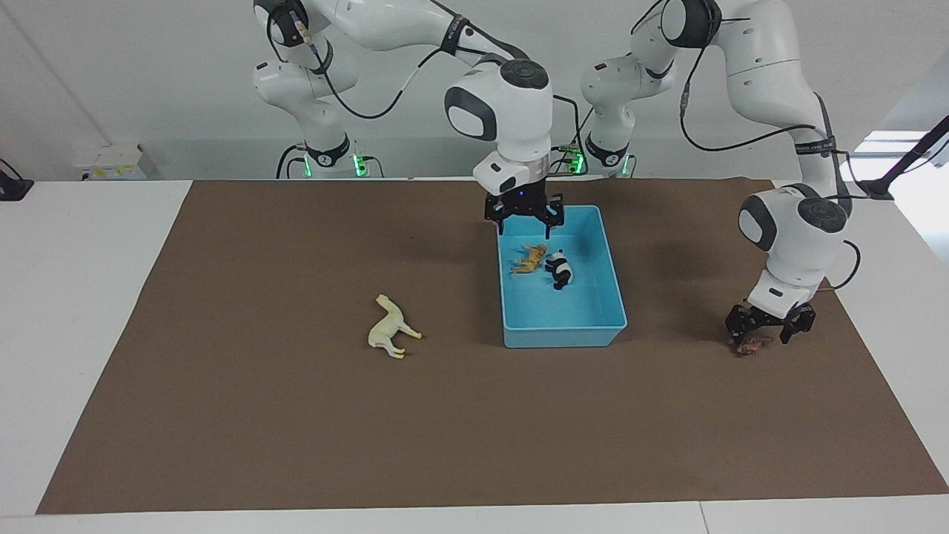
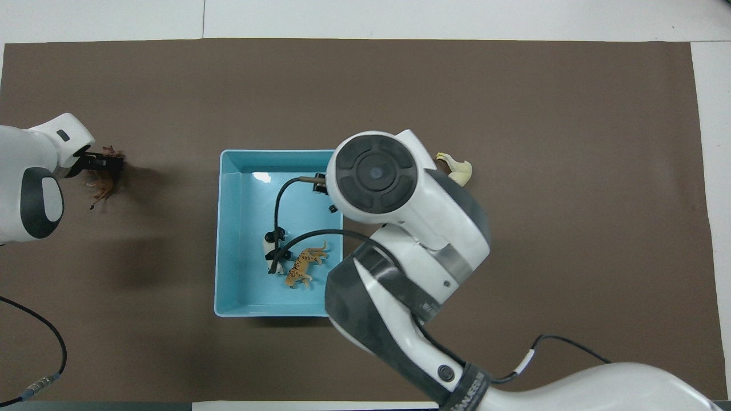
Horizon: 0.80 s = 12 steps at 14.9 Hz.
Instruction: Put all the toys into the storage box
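The light blue storage box [image 1: 563, 335] stands mid-table; it also shows in the overhead view [image 2: 226, 228]. In it lie the orange striped tiger [image 1: 530, 258] [image 2: 305, 266] and the black-and-white panda [image 1: 560, 269] [image 2: 270, 245], side by side. My right gripper [image 1: 523, 219] is open and empty high over the box's edge on the horse's side. The cream-white horse [image 1: 393, 327] [image 2: 458, 170] lies on the mat beside the box, toward the right arm's end. My left gripper [image 1: 768, 334] [image 2: 103, 166] is open and low over the brown lion [image 1: 752, 345] [image 2: 101, 185], its fingers either side of it.
A brown mat [image 1: 259, 415] covers most of the white table. In the overhead view the right arm's wrist [image 2: 377, 171] covers one side of the box and part of the horse.
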Motion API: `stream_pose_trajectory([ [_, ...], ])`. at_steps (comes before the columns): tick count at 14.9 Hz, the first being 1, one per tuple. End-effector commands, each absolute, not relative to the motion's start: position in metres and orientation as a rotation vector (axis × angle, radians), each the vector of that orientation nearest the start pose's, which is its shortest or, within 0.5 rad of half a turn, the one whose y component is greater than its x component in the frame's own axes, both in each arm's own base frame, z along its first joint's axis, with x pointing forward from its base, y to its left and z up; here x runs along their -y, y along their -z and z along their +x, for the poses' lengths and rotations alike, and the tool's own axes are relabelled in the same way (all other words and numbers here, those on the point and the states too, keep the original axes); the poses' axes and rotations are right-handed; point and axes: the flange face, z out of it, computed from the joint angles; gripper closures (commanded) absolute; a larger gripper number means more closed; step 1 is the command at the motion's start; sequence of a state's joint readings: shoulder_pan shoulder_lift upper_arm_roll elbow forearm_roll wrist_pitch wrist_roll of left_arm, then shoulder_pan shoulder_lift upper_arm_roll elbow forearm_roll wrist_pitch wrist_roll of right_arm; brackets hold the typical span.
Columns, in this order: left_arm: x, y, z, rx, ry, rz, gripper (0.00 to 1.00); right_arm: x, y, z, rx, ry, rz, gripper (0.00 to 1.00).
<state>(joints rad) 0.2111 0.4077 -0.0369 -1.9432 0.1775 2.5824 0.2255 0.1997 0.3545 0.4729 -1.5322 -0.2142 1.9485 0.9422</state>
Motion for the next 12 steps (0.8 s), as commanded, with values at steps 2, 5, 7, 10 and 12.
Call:
stream_pose_trajectory([
  [2,-0.11,-0.285,0.629,-0.286,0.313,-2.965,0.0,-0.302,-0.465,0.587,-0.564,0.158,-3.105,0.0],
  [5,-0.104,-0.281,0.626,-0.255,0.287,-2.978,0.33,-0.242,-0.431,0.593,-0.705,0.153,-3.098,0.0],
  [7,-0.1,-0.282,0.627,-0.231,0.264,-2.985,0.55,-0.222,-0.405,0.582,-0.71,0.172,-3.095,0.0],
  [10,-0.088,-0.296,0.638,-0.192,0.224,-2.992,0.64,-0.205,-0.383,0.58,-0.729,0.181,-3.077,0.0],
  [12,-0.072,-0.316,0.648,-0.136,0.181,-2.996,0.67,-0.204,-0.371,0.581,-0.728,0.18,-3.061,0.0],
])
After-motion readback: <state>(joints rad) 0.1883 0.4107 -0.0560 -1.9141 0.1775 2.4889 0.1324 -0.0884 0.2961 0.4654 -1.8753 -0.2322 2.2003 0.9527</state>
